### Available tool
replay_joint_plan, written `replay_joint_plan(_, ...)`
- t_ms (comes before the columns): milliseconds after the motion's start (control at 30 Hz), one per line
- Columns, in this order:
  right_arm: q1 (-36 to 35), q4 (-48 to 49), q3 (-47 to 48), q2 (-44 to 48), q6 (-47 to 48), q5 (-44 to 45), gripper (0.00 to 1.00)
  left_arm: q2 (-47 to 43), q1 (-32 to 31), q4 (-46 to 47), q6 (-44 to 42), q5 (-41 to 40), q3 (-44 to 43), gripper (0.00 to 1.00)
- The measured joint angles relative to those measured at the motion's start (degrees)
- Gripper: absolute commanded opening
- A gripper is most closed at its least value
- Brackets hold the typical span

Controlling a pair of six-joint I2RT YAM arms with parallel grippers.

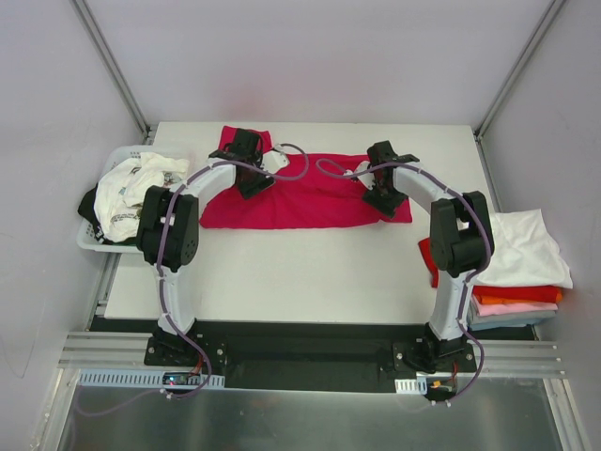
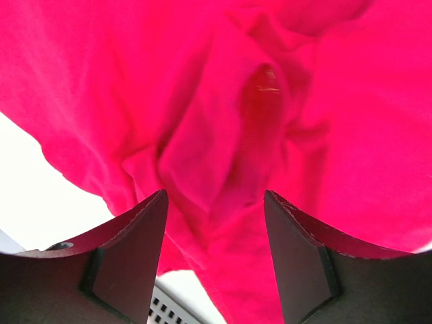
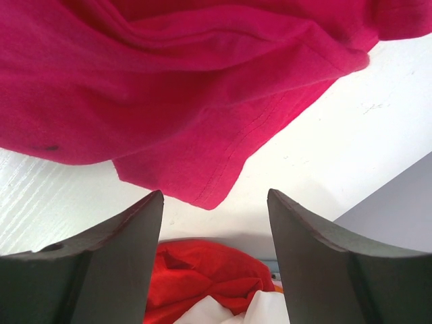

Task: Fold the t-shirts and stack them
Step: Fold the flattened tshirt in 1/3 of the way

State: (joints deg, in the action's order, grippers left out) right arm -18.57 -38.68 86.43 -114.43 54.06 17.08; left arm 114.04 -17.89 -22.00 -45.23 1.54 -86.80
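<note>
**Crimson shirt mid-fold, both jaws loose over its ends**

- Near side: bare counter (image 1: 300, 272) in front of the arm bases.
- 4 o'clock, off the counter's right edge: stack of folded t-shirts (image 1: 526, 254), white on top, with red, orange and pink layers under it.
- 9 o'clock: white basket (image 1: 89, 242) holding crumpled white printed shirts (image 1: 131, 188) not yet folded.
- 12 o'clock: crimson t-shirt (image 1: 310, 202) lying on the counter as a wide flat band, running from 11 to 1 o'clock.
- Left jaws, over the 11 o'clock end: standing apart. A soft ridge of cloth runs up between them, and no pinch shows.
- Right jaws, over the 1 o'clock end: standing wide and empty. A stitched hem corner lies just beyond the tips, on bare counter.
- Step, as I judge it: folding this shirt, stacking not yet begun.
- Next move calls for a clean pinch on each end's edge, both layers caught, and an even carry-over so the band halves squarely.
- Cloth: plain, matte and limp. It is rumpled at the left end and smoother at the right.
</note>
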Motion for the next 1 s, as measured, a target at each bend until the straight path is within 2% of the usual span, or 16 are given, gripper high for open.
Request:
replay_joint_plan(233, 0.0, 0.5, 0.0, 0.2, 0.0, 0.0, 0.67, 3.1, 1.7, 0.4, -0.5, 0.0, -3.1, 0.59)
replay_joint_plan(633, 0.0, 0.5, -0.1, 0.2, 0.0, 0.0, 0.67, 3.4, 1.8, 0.4, -0.4, 1.6, -2.9, 0.58)
replay_joint_plan(1000, 0.0, 0.5, -0.1, 0.2, 0.0, 0.0, 0.66, 3.5, 1.8, 0.3, -0.3, 1.6, -2.3, 0.49)
